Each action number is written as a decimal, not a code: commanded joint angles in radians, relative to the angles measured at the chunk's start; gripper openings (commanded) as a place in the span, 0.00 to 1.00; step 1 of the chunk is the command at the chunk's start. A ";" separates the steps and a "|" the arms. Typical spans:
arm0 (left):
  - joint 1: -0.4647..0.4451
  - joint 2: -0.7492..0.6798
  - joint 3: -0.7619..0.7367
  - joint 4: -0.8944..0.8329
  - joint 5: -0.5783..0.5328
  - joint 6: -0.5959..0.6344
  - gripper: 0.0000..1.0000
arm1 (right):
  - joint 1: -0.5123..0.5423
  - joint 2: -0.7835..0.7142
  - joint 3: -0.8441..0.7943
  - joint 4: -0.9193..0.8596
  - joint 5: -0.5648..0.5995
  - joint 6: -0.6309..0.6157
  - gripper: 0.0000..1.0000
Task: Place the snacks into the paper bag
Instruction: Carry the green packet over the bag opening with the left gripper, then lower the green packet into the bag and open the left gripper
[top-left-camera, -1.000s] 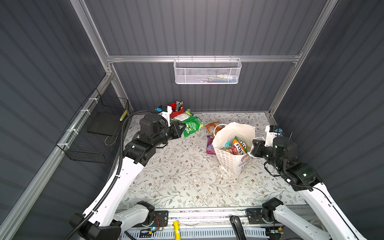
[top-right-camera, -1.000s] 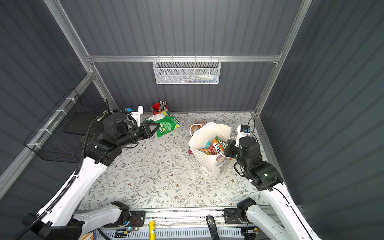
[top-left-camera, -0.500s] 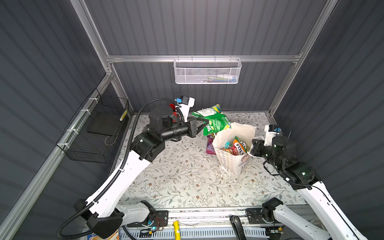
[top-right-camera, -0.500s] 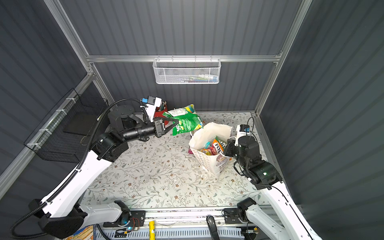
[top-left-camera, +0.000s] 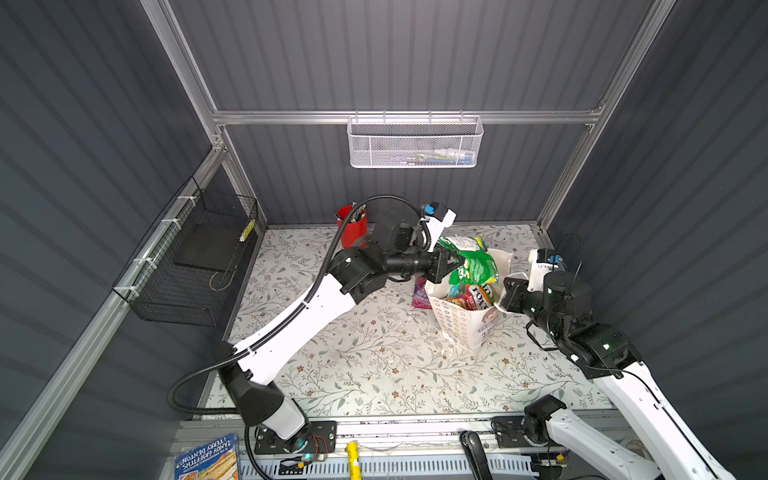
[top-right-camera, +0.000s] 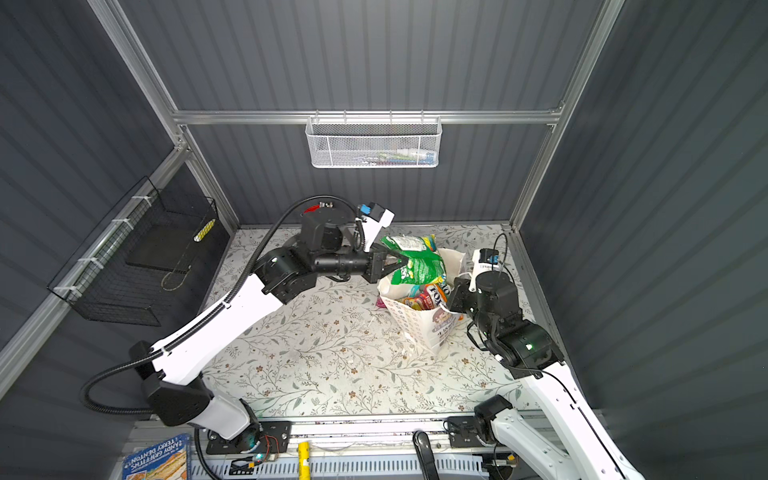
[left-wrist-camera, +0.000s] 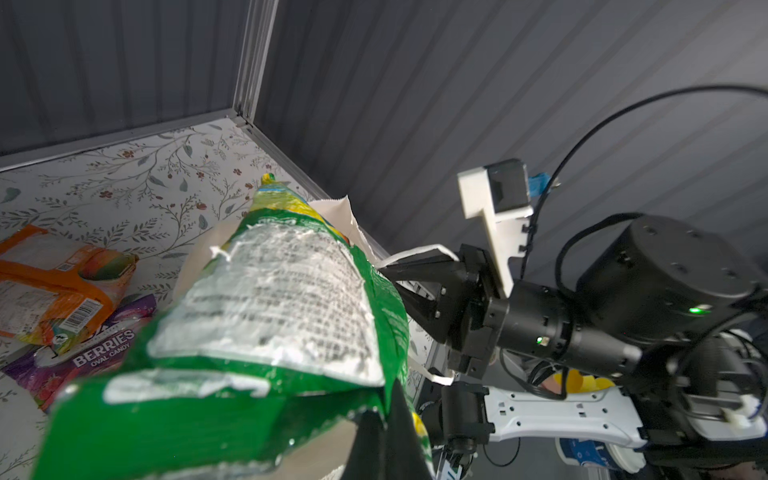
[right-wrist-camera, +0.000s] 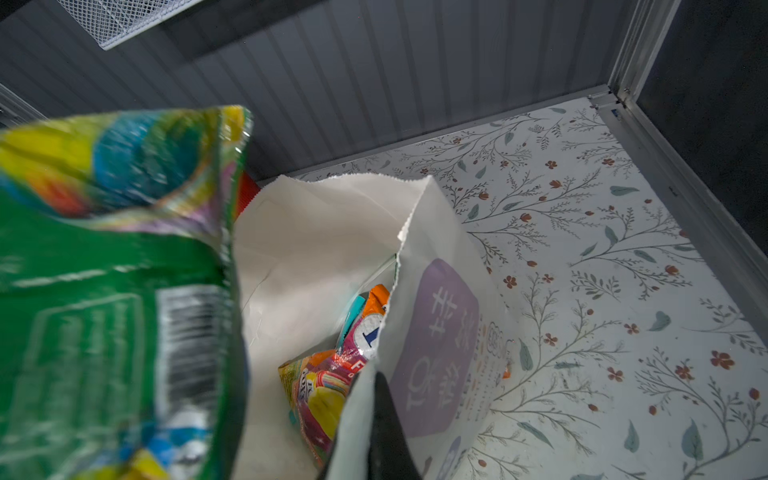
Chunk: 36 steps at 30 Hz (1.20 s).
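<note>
Snacks (top-left-camera: 469, 295): lying several deep inside paper bag (top-left-camera: 465, 328), showing orange, teal and pink-yellow wrappers at the open mouth in both top views and in right wrist view. Noting bag standing on floral table (top-left-camera: 374, 361), right of centre. Pinching bag's right-hand rim with right gripper (top-left-camera: 508, 296), jaws pressed flat together on the paper edge.

Farther back: gripping green packet (top-left-camera: 478, 266) in left gripper (top-left-camera: 456, 262), jaws clamped tight on one end, carrying it clear of the table and over the far side of the bag mouth. Contact between green packet and rim: not resolving in any view.

Finding purple packet (top-left-camera: 420, 293), marked "BERRIES OVAL CANDY", lying flat on table just beside bag's left wall, outside it. Spotting orange packet (left-wrist-camera: 54, 274) in left wrist view only, overlapping the purple one, also outside bag.

Recording red cup (top-left-camera: 352, 226) of pens standing at back wall, and white mesh basket (top-left-camera: 415, 145) hanging on the rail above.
</note>
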 joint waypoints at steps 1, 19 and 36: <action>-0.018 0.057 0.096 -0.117 -0.032 0.103 0.00 | 0.005 -0.010 0.001 0.028 0.013 -0.017 0.00; -0.074 0.330 0.343 -0.420 -0.068 0.241 0.00 | 0.004 -0.009 0.003 0.027 0.013 -0.016 0.00; -0.096 0.443 0.453 -0.532 -0.252 0.221 0.11 | 0.007 -0.019 0.003 0.024 0.014 -0.018 0.00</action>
